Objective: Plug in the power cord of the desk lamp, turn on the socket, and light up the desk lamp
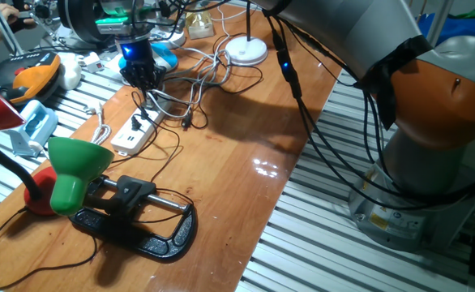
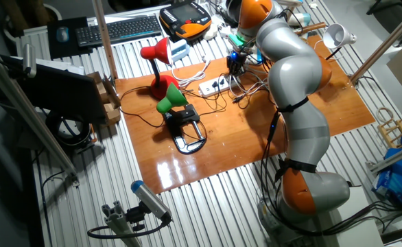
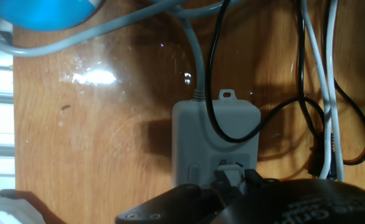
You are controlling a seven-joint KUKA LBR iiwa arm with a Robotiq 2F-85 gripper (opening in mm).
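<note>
No text, label, brand, number or sign can be read in any of the three views, except part of the faint lettering on the black gripper. The socket (image 3: 215, 144) shows a plain white face in the hand view, with no legible marking near its switch. The orange and black handheld pendant (image 2: 185, 19) has a screen, but whatever is on it is too small to make out. The keyboard (image 2: 123, 28) has keys whose legends are too small to read. The robot arm (image 2: 293, 68) carries no legible logo.
</note>
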